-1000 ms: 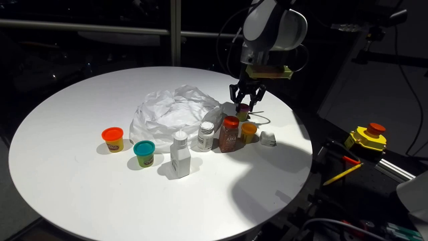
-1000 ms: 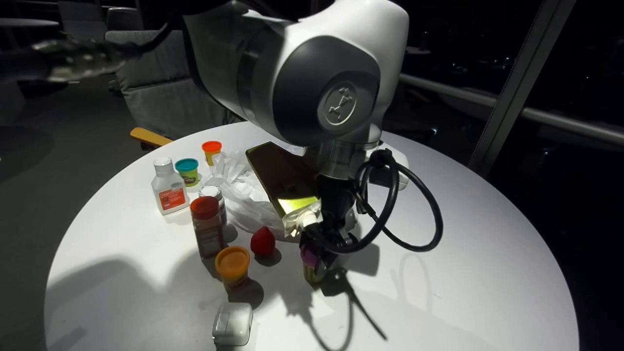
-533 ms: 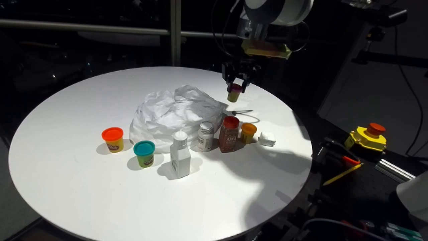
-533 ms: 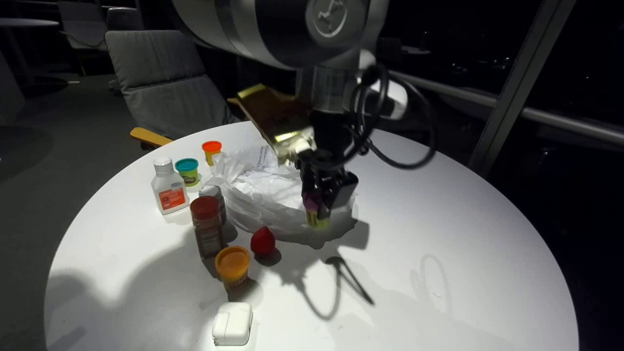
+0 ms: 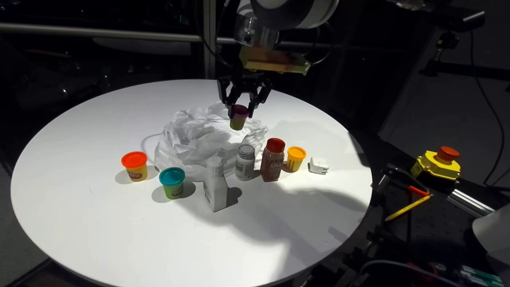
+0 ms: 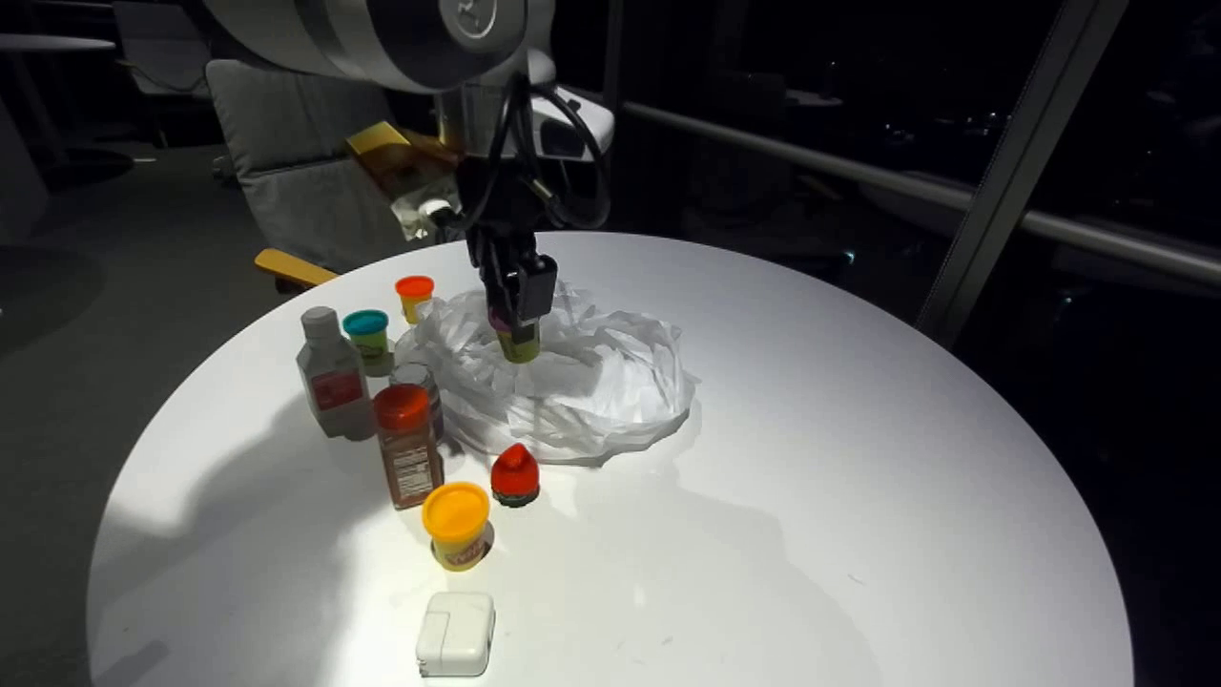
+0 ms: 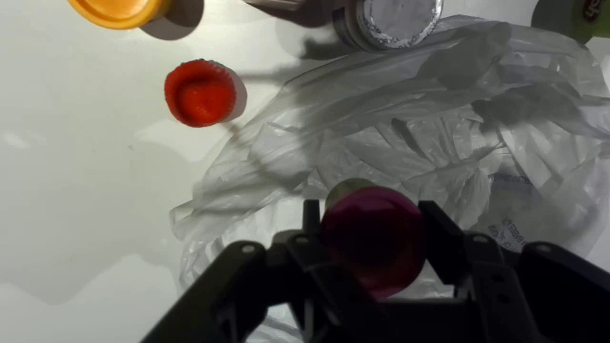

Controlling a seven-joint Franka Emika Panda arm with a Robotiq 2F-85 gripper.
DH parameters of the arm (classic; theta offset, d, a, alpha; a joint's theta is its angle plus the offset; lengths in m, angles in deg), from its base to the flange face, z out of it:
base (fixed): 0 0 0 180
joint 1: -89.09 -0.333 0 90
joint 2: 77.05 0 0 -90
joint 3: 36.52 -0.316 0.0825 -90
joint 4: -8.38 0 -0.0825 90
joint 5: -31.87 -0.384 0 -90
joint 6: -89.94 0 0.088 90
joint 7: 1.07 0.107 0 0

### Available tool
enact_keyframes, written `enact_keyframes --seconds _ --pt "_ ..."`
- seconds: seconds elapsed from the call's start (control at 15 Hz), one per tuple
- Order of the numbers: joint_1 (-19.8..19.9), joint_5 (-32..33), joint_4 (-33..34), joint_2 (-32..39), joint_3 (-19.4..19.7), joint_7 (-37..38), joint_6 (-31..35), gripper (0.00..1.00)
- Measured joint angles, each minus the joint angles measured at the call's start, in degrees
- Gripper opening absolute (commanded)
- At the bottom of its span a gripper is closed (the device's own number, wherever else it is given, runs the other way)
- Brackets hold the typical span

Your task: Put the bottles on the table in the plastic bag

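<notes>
Wrist view: a ribbed, rounded red object (image 7: 200,93), upper left, and a pale-topped cylindrical bottle (image 7: 402,19), top, sit just beside the crumpled, translucent whitish plastic bag (image 7: 429,143). Over it — lower centre — my black two-fingered pincer (image 7: 369,219) is clamped on the round purple-lidded pot (image 7: 374,245).

Busy round white table (image 5: 119,243)! The plastic bag (image 5: 203,145) sprawls crumpled on it, and along one side of it stand a red-lidded tub (image 5: 135,166), teal-lidded tub (image 5: 173,183), tall white bottle (image 5: 215,187), short white bottle (image 5: 245,163), red-capped jar (image 5: 273,160) and orange-lidded tub (image 5: 295,159), a white block (image 6: 456,634) near the last, a red piece (image 6: 515,474) beside the bag.
</notes>
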Motion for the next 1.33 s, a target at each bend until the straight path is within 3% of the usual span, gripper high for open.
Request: enact_keyframes --seconds 0.27,0.33,0.4,0.6,0.93,1.33 --pt "-0.2 0.4 6.5 7.9 1.9 0.2 0.0 0.29" --pt "-0.1 0.4 7.8 9.3 2.5 0.2 0.0 0.79" --pt "0.0 0.4 8.9 10.5 3.0 0.2 0.0 0.8" --pt "0.7 0.3 11.2 11.4 3.6 0.0 0.0 0.99" --pt "1.0 0.1 9.8 5.4 2.7 -2.0 0.0 1.0" --pt "0.1 2.5 -5.7 -11.2 1.9 -2.8 -0.1 1.0"
